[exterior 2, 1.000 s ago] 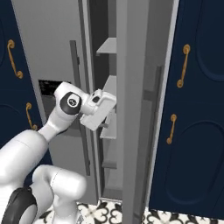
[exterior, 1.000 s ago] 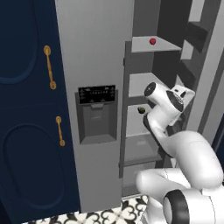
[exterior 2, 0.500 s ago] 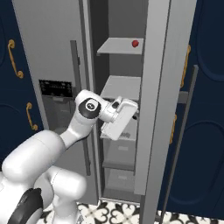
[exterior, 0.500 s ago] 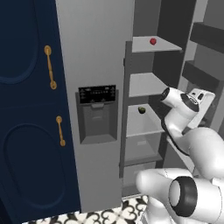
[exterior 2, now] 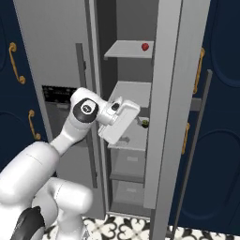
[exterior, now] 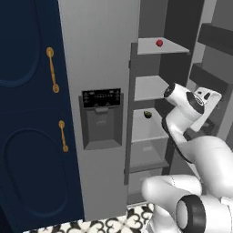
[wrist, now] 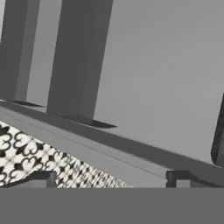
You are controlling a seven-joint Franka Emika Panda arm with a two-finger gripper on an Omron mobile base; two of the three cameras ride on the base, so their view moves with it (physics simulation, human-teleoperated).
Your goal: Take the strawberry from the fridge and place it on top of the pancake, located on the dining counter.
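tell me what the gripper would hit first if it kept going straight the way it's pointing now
Most likely the fridge's open grey door: the hand view looks along the open gripper at that flat panel, with patterned floor below. Depth is unclear. It is not aimed at the strawberry on the top shelf.

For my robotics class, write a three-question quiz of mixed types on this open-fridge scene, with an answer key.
1. True or false: the tiny red strawberry lies on the top light grey shelf of the tall grey fridge.
2. The small dark green-yellow round fruit sits: A) beside the strawberry, B) two shelves below the strawberry, C) on the floor.
3. Fill in: the two-finger gripper, seen in the hand view, is ____ and holds nothing.

Key: 1 true; 2 B; 3 open.
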